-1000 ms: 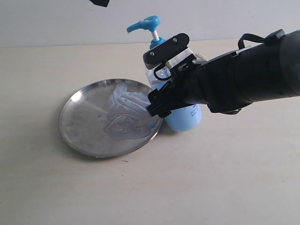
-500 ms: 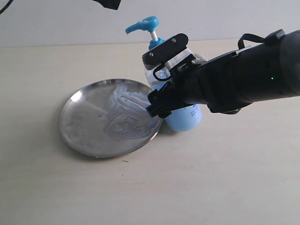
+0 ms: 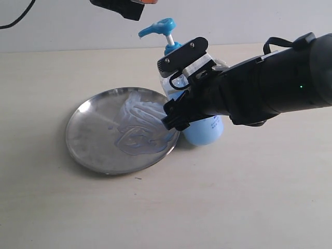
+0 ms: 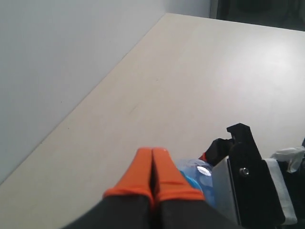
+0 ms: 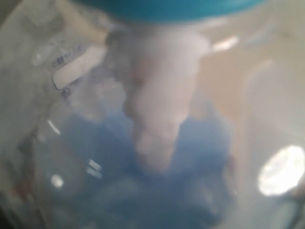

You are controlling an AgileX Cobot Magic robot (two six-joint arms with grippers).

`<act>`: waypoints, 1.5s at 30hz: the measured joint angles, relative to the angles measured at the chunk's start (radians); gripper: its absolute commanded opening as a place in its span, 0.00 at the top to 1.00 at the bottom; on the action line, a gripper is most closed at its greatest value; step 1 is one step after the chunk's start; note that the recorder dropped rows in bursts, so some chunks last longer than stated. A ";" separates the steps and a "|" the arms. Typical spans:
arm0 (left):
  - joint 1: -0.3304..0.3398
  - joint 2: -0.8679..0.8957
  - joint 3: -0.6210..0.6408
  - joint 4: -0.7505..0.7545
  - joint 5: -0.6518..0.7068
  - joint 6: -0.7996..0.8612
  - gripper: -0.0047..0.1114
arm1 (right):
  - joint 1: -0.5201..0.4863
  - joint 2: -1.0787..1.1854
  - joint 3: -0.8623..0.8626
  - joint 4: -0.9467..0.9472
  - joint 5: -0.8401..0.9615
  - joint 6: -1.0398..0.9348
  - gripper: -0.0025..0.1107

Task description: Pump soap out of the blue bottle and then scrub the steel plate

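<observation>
Beige tabletop (image 3: 233, 197); right arm (image 3: 259, 88) low, jaws seemingly around blue bottle (image 3: 207, 132).

A pale beige tabletop (image 3: 233, 197) meets a plain grey-white wall (image 3: 249, 21) behind, softly and evenly lit.

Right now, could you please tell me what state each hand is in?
Left hand: closed, orange fingertips pressed together, holding nothing.
Right hand: closed around the blue bottle.
</observation>
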State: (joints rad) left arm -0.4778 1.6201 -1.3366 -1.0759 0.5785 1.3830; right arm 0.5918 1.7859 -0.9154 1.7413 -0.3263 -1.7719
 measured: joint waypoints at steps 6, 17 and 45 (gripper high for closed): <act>0.000 0.013 0.000 -0.008 0.002 0.007 0.96 | 0.000 0.000 0.000 0.000 0.000 -0.004 0.98; 0.000 0.036 -0.016 -0.048 0.014 0.048 0.96 | 0.000 0.000 0.000 0.000 0.000 -0.004 0.98; -0.006 0.098 -0.026 -0.063 0.043 0.074 0.96 | 0.000 0.000 0.000 0.000 -0.002 -0.017 0.98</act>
State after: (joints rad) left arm -0.4835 1.7181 -1.3627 -1.1389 0.6216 1.4575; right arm 0.5918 1.7859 -0.9154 1.7413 -0.3284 -1.7887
